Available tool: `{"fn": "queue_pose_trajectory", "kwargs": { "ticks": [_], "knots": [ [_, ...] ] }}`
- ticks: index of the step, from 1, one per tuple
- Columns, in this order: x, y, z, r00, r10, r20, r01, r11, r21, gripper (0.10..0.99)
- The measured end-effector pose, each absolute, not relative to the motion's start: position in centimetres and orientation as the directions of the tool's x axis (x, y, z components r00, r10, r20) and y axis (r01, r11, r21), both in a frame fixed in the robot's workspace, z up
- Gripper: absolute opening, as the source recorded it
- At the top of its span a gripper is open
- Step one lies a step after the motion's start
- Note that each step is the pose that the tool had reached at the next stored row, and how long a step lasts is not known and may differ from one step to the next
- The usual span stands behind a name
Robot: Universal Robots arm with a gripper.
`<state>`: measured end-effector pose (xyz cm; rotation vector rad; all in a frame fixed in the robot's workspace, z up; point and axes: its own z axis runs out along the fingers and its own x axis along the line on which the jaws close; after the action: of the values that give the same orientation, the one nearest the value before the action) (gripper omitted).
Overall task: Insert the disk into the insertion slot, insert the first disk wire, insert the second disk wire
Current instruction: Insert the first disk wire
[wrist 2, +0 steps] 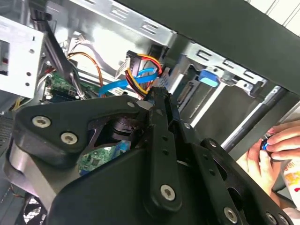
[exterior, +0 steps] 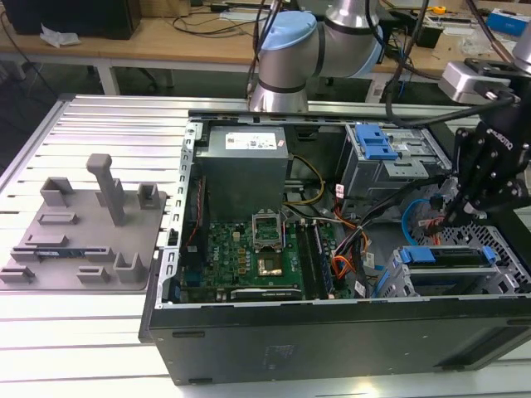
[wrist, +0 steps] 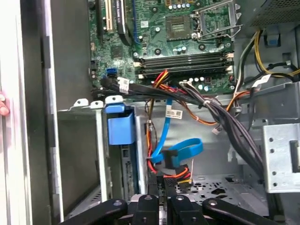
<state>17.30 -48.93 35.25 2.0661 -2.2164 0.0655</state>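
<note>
The open computer case [exterior: 332, 344] sat on a ribbed metal table [exterior: 75, 340], taking up the centre and the exterior view's right. 1 grey moulded fixture plate [exterior: 83, 228] lay at the exterior view's left, just beside the case.

The disk [exterior: 440, 256] was already seated in the insertion slot [exterior: 496, 264] at the lower right of the exterior view, with its blue carrier showing along the cage's top edge. The taller bay with the blue latch [exterior: 377, 153] stood above it in that frame. The power supply [exterior: 245, 162] and the motherboard [exterior: 249, 253] were in the middle of the frame.

The gripper [exterior: 450, 217] hung at the exterior view's right edge, reaching down into the case between the taller bay and the insertion slot. In the first wrist view the gripper [wrist: 161, 180] had its 2 fingers drawn almost together. They appeared to pinch the dark plug of the first disk wire [wrist: 180, 174], the bundle of red, orange and yellow strands.

The second disk wire [wrist: 185, 146] looped just beside that plug, apart from the fingers. In the second wrist view it crossed [wrist 2: 124, 83] in front of the first disk wire [wrist 2: 140, 65], near one fingertip [wrist 2: 157, 93].

A person's hand [wrist 2: 276, 145] rested outside the case wall in the second wrist view.
</note>
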Motion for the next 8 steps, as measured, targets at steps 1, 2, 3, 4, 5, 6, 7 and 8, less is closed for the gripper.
{"fn": "queue_pose_trajectory", "kwargs": {
  "ticks": [1,2,3,4,5,6,7,8],
  "knots": [
    [17.5,-49.2,35.2,-0.067,-0.992,0.109,-0.996,0.072,0.047,0.165],
    [17.6,-49.3,35.2,-0.067,-0.992,0.108,-0.996,0.072,0.048,0.165],
    [17.7,-49.5,35.2,-0.066,-0.992,0.108,-0.996,0.072,0.050,0.165],
    [17.9,-49.7,35.3,-0.065,-0.992,0.108,-0.996,0.071,0.052,0.165],
    [18.1,-50.0,35.3,-0.064,-0.992,0.108,-0.996,0.070,0.054,0.165],
    [18.1,-50.1,35.2,-0.063,-0.992,0.108,-0.996,0.069,0.054,0.165],
    [18.2,-50.3,35.3,-0.061,-0.992,0.108,-0.996,0.068,0.054,0.165],
    [18.2,-50.5,35.2,-0.059,-0.992,0.108,-0.996,0.065,0.054,0.165]
  ]
}}
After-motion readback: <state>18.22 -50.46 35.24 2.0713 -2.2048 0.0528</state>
